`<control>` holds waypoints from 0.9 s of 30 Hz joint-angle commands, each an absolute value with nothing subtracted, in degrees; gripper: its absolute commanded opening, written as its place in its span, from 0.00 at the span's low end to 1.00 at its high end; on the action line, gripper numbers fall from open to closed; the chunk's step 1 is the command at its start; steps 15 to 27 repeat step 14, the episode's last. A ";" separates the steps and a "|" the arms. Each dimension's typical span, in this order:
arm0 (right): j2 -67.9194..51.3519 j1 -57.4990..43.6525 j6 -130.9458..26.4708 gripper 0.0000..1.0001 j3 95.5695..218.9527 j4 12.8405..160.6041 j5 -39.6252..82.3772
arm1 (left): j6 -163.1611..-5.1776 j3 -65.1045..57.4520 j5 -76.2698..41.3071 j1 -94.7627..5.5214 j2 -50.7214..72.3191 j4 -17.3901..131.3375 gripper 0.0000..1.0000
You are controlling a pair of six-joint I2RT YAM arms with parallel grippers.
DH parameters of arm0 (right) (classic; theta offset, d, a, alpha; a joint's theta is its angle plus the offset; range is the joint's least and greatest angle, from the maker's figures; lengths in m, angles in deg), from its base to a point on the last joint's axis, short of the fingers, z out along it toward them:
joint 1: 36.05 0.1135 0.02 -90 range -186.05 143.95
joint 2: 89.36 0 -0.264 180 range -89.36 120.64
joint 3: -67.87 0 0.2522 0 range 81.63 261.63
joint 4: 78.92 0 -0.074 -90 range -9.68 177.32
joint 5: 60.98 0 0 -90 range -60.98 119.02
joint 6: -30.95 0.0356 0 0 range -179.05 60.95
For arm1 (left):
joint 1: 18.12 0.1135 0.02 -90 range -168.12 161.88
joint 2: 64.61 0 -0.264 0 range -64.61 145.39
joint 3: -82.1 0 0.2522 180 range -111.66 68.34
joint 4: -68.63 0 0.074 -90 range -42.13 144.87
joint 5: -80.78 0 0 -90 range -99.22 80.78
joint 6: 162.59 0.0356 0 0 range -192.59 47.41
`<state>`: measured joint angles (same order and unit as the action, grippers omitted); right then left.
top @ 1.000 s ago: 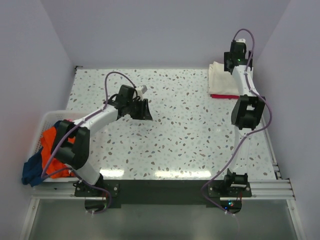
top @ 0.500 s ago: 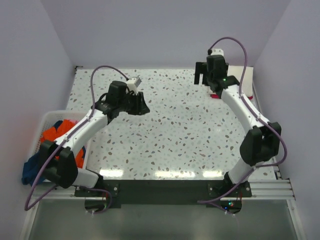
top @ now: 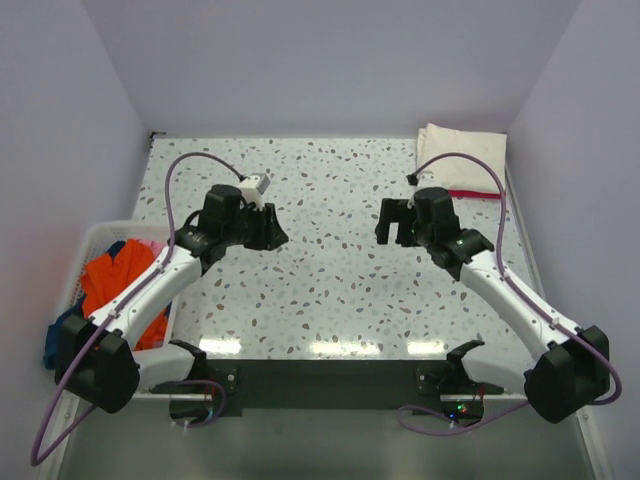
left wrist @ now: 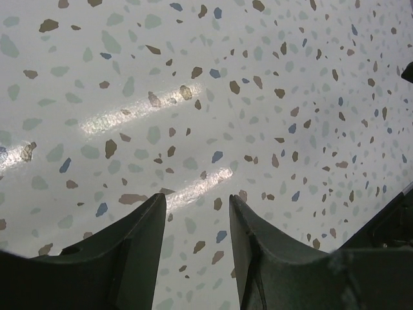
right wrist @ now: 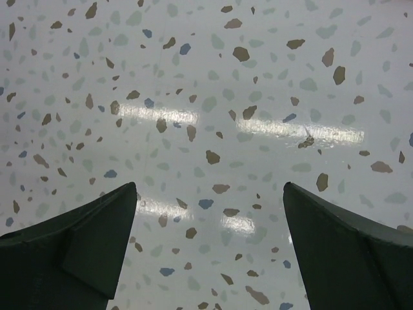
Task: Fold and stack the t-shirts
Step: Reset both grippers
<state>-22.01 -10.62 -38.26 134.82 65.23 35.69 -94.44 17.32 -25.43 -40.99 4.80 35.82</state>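
Note:
A folded cream t-shirt (top: 462, 160) lies at the far right of the table on top of a magenta-red one (top: 476, 193), whose edge shows beneath it. Orange (top: 110, 285), dark blue (top: 60, 340) and pink (top: 150, 243) t-shirts lie bunched in the white basket at the left. My left gripper (top: 277, 235) (left wrist: 197, 200) is open and empty over bare tabletop left of centre. My right gripper (top: 388, 222) (right wrist: 210, 187) is wide open and empty over bare tabletop right of centre, away from the folded stack.
The white slatted basket (top: 92, 235) stands at the table's left edge. The speckled terrazzo tabletop (top: 330, 270) lies between the two grippers. Lilac walls close the back and both sides.
My right arm has swung from the folded stack at the far right toward the table's middle. My left gripper has risen a little.

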 commanded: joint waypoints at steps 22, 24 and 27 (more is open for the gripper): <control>-27.58 -10.56 -36.55 0.99 133.92 65.52 35.08 | -94.03 18.95 -23.11 -40.45 0.52 36.33 0.49; -27.58 -10.56 -36.55 0.99 133.92 65.52 35.08 | -94.03 18.95 -23.11 -40.45 0.52 36.33 0.49; -27.58 -10.56 -36.55 0.99 133.92 65.52 35.08 | -94.03 18.95 -23.11 -40.45 0.52 36.33 0.49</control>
